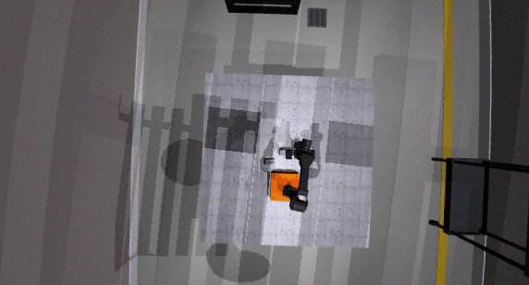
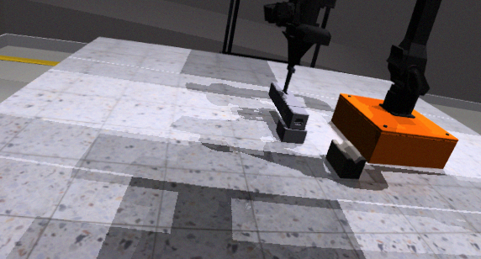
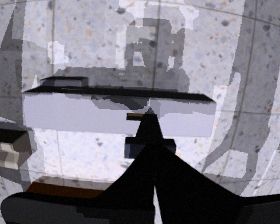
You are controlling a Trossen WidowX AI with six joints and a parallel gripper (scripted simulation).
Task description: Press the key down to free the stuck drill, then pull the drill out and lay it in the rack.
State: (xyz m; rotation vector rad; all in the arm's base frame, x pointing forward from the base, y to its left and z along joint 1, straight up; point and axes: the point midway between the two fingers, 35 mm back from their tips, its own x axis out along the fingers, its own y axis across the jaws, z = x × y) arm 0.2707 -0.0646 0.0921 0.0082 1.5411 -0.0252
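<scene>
Where the top view mostly hides the contact under the black jointed arm [image 1: 303, 174] [image 2: 420, 22], the exterior view shows a black tapered gripper [image 1: 301, 149] [image 2: 291, 66] [image 3: 153, 151] pointing down, its tips together at the top of a thin dark upright stem [image 2: 288, 81]. That stem rises from a long grey rectangular bar [image 1: 283, 151] [image 2: 288, 103] [image 3: 76, 114] right of centre in the exterior frame, whose near end sits above a dark block [image 2: 293, 134]. Only the wrist view shows a small yellow-edged dark slot [image 3: 135, 116] in the bar's pale top, just left of the fingertips. The bar looks straight and flat-sided; which part is the drill and which the key, I cannot tell. A small dark block with a pale, notched top [image 1: 268, 161] [image 2: 346, 158] [image 3: 10, 150] stands apart at the wrist frame's left edge, near the orange box-shaped base [image 1: 277, 179] [image 2: 395, 141] [image 3: 66, 188]. Speckled, tiled bench [image 1: 347, 195] [image 2: 126, 93] [image 3: 216, 50] separates bar and notched block, and open surface stretches left of the bar in the exterior view.
</scene>
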